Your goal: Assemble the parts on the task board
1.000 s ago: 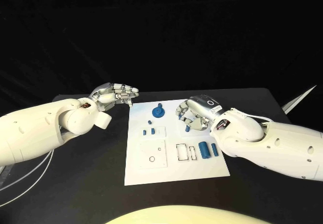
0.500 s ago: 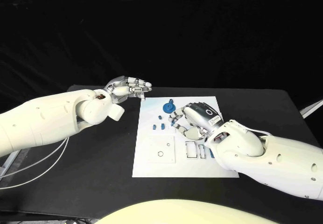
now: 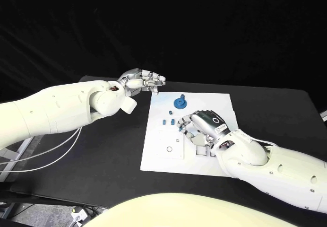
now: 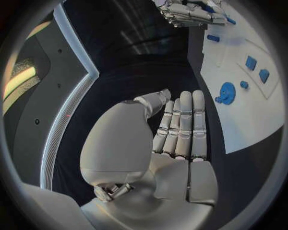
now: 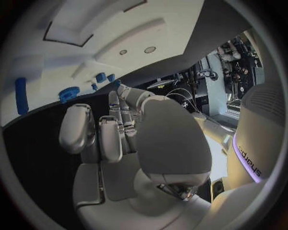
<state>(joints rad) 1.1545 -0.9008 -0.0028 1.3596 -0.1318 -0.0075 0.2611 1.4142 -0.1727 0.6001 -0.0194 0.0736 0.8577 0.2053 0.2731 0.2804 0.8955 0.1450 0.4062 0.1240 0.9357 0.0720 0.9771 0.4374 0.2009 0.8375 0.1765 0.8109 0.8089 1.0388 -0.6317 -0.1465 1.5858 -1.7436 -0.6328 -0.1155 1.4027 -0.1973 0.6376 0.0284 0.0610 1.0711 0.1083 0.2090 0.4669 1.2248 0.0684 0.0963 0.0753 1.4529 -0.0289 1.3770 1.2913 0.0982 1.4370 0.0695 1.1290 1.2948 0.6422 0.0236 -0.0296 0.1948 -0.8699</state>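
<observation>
The white task board (image 3: 158,158) lies in the middle of the black table. A blue gear (image 3: 180,102) sits near its far edge, with small blue parts (image 3: 166,121) just nearer. My right hand (image 3: 203,127) hovers over the board's middle right, fingers curled down, and a small blue part shows between their tips. My left hand (image 3: 143,80) hangs off the board's far left corner with its fingers drawn in and holds nothing. The left wrist view has the gear (image 4: 227,92), small parts (image 4: 251,62) and the right hand (image 4: 192,12). The right wrist view shows the gear (image 5: 69,93) and a long blue part (image 5: 21,96).
Empty recesses are cut into the board: a ring-shaped hole (image 3: 169,149) near the left side and rectangular slots (image 3: 202,152) under my right wrist. Black table (image 3: 102,156) surrounds the board on all sides. My right forearm (image 3: 272,168) covers the board's near right corner.
The camera has shifted. Over the board, my right hand has come nearer, from the far right part to the middle, covering the long blue parts. My left hand stays by the far left corner.
</observation>
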